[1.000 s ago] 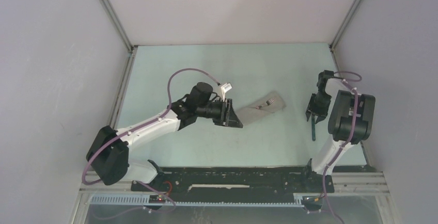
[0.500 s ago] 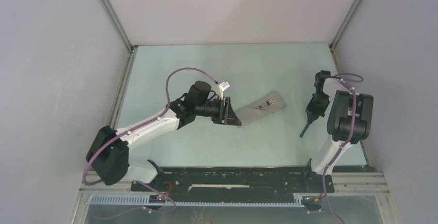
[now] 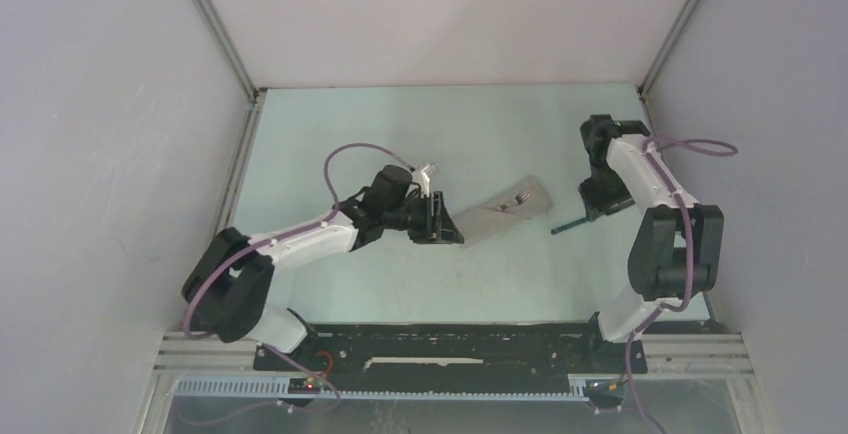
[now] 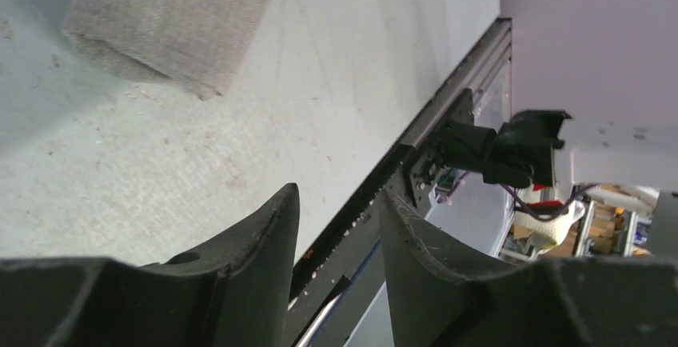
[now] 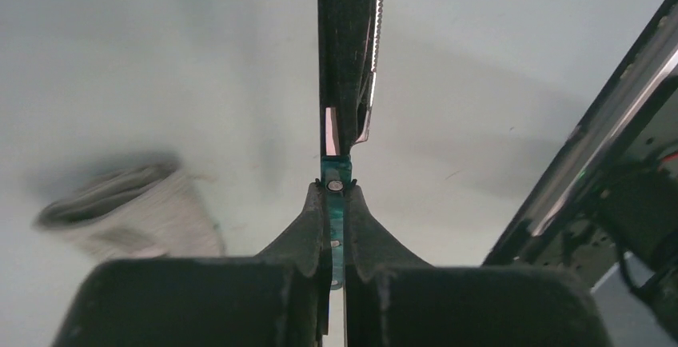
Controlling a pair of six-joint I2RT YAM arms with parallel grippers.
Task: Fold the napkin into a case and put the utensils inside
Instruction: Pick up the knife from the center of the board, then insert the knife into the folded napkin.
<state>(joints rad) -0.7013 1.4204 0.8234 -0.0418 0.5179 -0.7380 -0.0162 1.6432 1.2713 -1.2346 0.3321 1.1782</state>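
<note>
The right arm point(image 3: 640, 169) has swung in from the side, its jaws now clenched on the teal knife point(image 5: 336, 203), which is off the counter point(image 3: 400, 134); insertion looks next. Left jaws hang released, empty. The grey case point(image 3: 505, 211) lies ahead of both jaws, fork tines point(image 3: 522, 197) poking out.

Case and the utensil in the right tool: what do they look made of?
Case: woven cloth, matte taupe-grey; the weave texture and a soft folded edge show. Utensil: the handle is teal, probably plastic; the blade is likely metal, going by its shiny serrated edge, though it is seen edge-on.
</note>
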